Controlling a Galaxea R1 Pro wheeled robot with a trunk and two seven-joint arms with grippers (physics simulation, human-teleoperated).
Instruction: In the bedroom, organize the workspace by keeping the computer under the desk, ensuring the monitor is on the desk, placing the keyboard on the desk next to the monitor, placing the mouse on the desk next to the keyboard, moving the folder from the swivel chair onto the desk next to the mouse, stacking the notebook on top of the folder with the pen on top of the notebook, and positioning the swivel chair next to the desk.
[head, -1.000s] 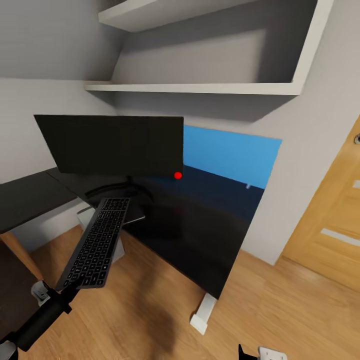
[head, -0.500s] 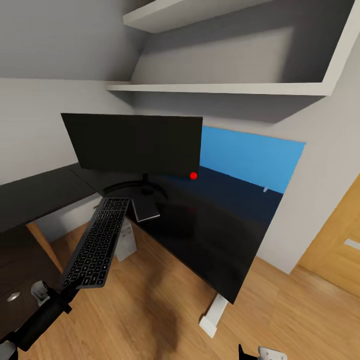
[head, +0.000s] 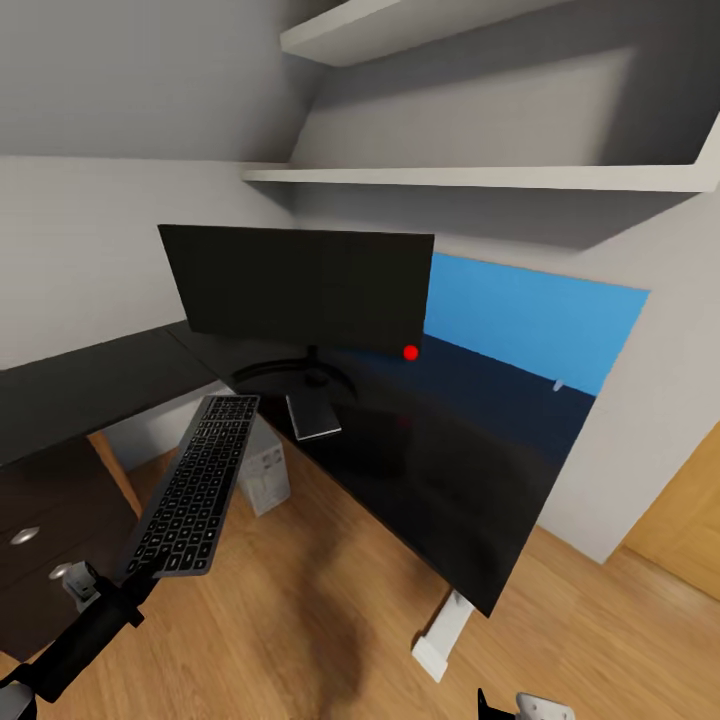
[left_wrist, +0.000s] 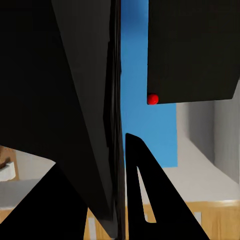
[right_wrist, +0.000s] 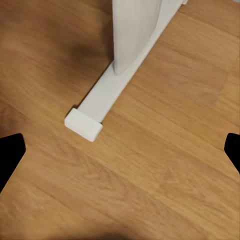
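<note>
Keyboard (head: 193, 488) in left hand (head: 128, 588), short of desk (head: 450, 480).

A home study corner in a bedroom: a black bench (head: 90, 385) bears a monitor (head: 300, 285), white wall shelves (head: 480, 178) hang above, drawers (head: 40, 540) sit below, with a wood floor (head: 330, 610) and wooden door (head: 690, 530).

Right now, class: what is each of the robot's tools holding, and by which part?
The left tool grips the keyboard by its near short end. The right tool holds nothing.
</note>
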